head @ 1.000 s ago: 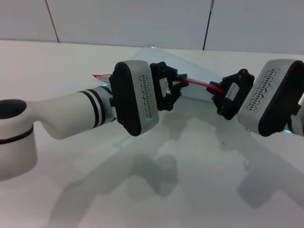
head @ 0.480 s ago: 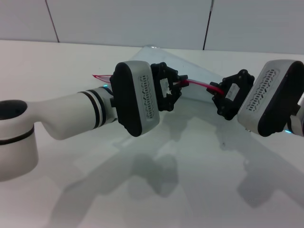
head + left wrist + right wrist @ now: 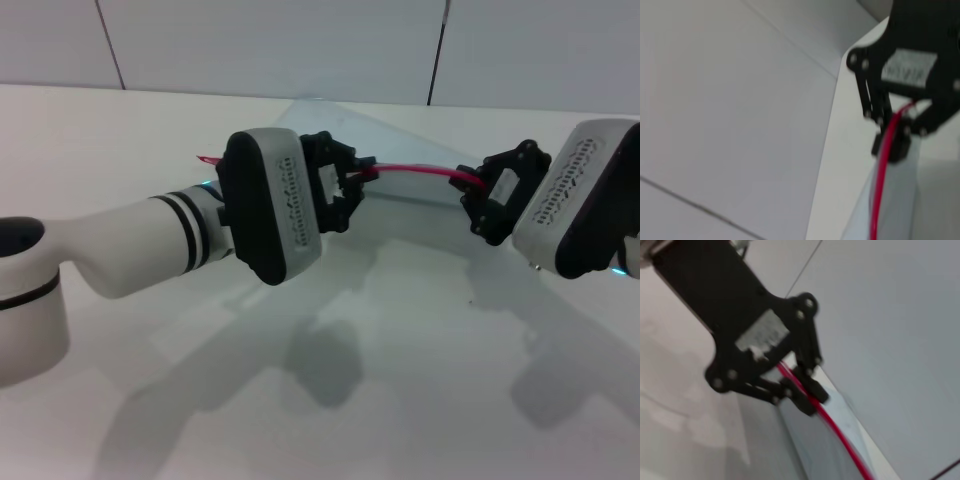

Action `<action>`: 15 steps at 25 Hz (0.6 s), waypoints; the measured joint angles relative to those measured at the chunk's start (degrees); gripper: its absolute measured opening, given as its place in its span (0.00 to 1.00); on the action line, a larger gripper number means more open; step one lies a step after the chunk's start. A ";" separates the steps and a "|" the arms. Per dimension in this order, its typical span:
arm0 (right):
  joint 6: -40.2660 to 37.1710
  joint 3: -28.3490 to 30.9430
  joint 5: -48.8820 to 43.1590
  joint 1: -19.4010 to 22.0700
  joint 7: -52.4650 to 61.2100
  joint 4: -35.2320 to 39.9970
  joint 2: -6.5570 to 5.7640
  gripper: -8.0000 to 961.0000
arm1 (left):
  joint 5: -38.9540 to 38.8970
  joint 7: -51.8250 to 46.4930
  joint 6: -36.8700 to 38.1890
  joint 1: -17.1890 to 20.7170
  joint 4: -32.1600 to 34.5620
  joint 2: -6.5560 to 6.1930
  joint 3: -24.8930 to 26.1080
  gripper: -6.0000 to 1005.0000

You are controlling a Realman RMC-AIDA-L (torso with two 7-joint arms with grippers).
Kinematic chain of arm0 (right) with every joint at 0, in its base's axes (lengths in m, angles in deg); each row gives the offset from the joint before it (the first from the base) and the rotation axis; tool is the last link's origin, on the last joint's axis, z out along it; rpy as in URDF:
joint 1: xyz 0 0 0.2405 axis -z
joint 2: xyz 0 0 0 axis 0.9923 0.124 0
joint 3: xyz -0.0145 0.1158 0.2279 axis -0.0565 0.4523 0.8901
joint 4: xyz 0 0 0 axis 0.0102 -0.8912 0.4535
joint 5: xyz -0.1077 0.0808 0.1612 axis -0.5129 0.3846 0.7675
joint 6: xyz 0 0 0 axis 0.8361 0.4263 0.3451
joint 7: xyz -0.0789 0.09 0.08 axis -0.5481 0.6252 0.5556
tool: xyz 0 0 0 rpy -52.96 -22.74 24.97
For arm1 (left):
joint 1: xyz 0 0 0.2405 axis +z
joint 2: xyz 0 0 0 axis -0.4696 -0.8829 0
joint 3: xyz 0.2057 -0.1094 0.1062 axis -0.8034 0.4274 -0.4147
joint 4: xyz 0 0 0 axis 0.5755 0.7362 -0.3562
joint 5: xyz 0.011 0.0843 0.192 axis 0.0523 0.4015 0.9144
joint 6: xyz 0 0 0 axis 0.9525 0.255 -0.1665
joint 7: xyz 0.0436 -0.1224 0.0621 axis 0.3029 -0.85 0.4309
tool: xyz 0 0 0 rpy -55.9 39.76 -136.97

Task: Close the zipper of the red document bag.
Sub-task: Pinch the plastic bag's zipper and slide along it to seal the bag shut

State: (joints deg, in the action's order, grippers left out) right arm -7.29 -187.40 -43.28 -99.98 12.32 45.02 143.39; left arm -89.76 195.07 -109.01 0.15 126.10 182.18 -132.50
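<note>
While our left pincer (image 3: 355, 180) and right pincer (image 3: 478, 190) each clamp the zipper (image 3: 415, 170), we hold the red document bag (image 3: 420, 195) raised near the counter's (image 3: 130, 130) far edge, keeping its strip taut for sliding.

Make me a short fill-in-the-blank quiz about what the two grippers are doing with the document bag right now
1. Both the left gripper and the right gripper are shut on the ____ of the red document bag.
2. The strip stretched between the two grippers is coloured ____.
3. In the head view, the gripper nearer the strip's free end is the ____ one.
4. The bag's body is translucent, and the surface under it is a ____ table.

Missing words: zipper; red; left; white
</note>
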 joint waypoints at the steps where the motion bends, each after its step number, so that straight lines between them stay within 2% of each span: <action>1: 0.04 0.35 -0.03 0.05 0.00 -0.06 0.00 0.13 | 0.00 0.00 0.41 0.26 0.04 -0.05 0.07 0.10; 15: 2.09 4.94 -0.15 1.84 0.00 -1.03 0.09 0.15 | -0.03 1.39 1.57 6.21 1.31 -0.20 6.19 0.11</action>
State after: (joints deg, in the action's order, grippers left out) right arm -5.20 -182.46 -43.43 -98.14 12.32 43.98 143.47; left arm -89.79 196.46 -107.45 6.35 127.41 181.98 -126.31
